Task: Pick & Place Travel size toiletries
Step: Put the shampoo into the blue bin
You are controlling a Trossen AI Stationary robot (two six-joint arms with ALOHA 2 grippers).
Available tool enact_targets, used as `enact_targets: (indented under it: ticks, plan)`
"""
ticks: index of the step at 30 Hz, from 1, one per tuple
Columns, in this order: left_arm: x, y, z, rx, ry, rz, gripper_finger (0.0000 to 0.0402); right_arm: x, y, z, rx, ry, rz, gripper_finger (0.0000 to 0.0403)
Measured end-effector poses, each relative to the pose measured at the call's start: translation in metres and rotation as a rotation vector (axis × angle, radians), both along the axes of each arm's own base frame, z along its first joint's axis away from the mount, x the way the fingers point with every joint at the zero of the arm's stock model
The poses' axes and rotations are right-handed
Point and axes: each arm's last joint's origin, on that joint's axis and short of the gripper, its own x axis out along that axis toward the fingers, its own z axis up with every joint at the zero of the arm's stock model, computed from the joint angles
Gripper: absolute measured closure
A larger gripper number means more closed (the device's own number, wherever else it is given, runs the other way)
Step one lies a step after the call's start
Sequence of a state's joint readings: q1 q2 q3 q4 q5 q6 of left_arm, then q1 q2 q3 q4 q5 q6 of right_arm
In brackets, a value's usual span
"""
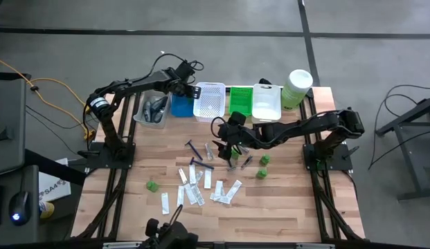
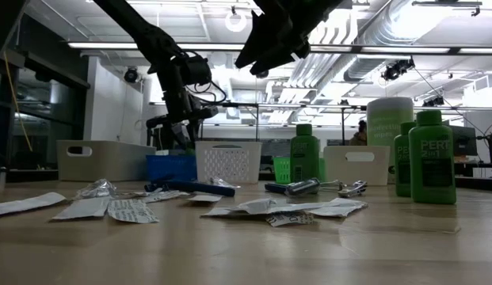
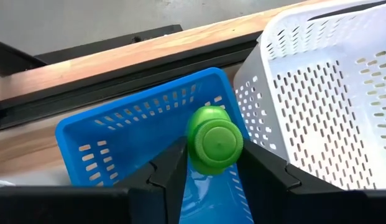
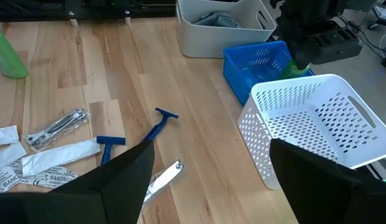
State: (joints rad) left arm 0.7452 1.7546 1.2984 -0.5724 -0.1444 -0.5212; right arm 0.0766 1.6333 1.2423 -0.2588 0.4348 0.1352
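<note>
Holding a small green bottle [image 3: 214, 140] cap-up between its fingers, the left gripper [image 3: 211, 171] hangs directly above the blue basket [image 3: 127, 134], which stands in the row at the table's far edge between the clear basket [image 1: 151, 111] and the white perforated basket [image 1: 209, 100]. The jaws are clenched on the bottle's sides, so the placing step looks to be in hand: the bottle is carried over its bin but not yet let go. The next move likely calls for a short descent into the blue basket and a release, keeping clear of the white basket's wall just beside it.

The left arm reaches from its base at the table's left edge, elbow raised, wrist bent down over the basket row. The right gripper [image 1: 232, 142] hovers mid-table with its jaws spread wide and nothing between them, above the blue razors [image 4: 133, 140] and near the scattered white sachets [image 1: 201, 187] and other green bottles [image 1: 263, 166] awaiting pickup on the table [image 1: 270, 214].
</note>
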Motion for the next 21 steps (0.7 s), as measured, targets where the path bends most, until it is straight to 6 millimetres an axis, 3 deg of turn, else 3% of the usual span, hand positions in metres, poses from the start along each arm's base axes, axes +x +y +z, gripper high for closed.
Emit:
enact_targets:
  ticks: [5,13,21]
  plan:
    - [0.000,0.000,0.000,0.002,0.003,-0.014,0.0254,0.000,0.000,0.000,0.003,-0.001,-0.002,0.0089]
    - [0.000,0.000,0.001,0.006,0.003,-0.018,0.0165,0.000,0.000,0.000,0.003,-0.001,-0.002,0.0089]
    - [0.002,-0.001,0.026,0.010,0.021,-0.037,0.0143,-0.003,0.000,-0.004,0.007,0.041,-0.018,0.0089]
